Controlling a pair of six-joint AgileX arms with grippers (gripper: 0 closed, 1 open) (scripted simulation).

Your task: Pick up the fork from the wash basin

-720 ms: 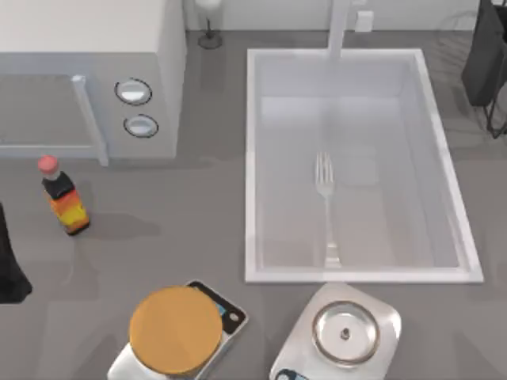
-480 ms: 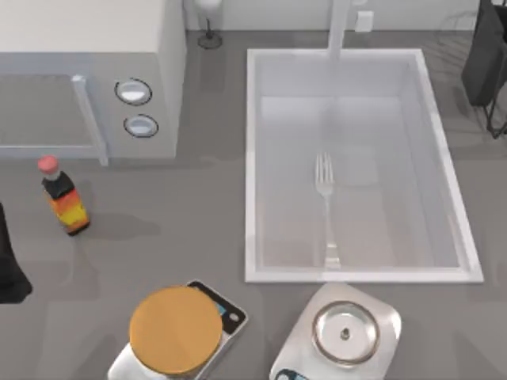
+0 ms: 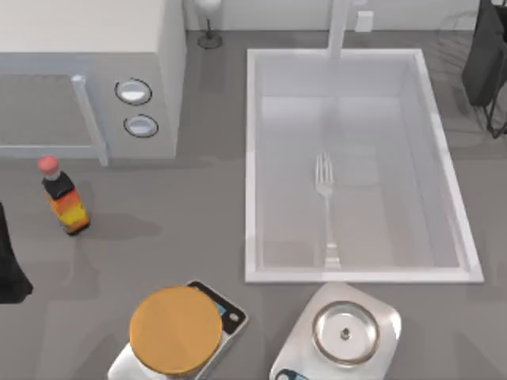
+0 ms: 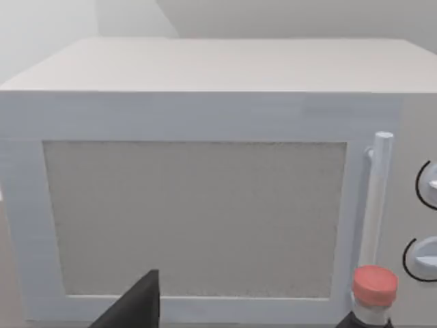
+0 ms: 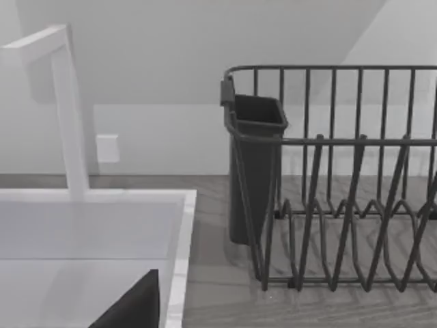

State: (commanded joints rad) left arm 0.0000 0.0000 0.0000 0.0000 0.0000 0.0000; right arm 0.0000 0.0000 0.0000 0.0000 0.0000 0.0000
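The fork lies flat on the bottom of the wash basin, near its middle, tines toward the back wall and handle toward the front rim. It is slim and pale silver-grey. My left arm is a dark shape at the table's left edge, far from the basin. A dark part of my left gripper faces a microwave. In the right wrist view a dark part of my right gripper sits over the wash basin's rim, beside a dish rack.
A microwave stands at the back left, with a red-capped sauce bottle in front of it. Two scales sit at the front: one with an orange disc, one with a steel bowl. A faucet stands behind the basin and a dark dish rack to the right of it.
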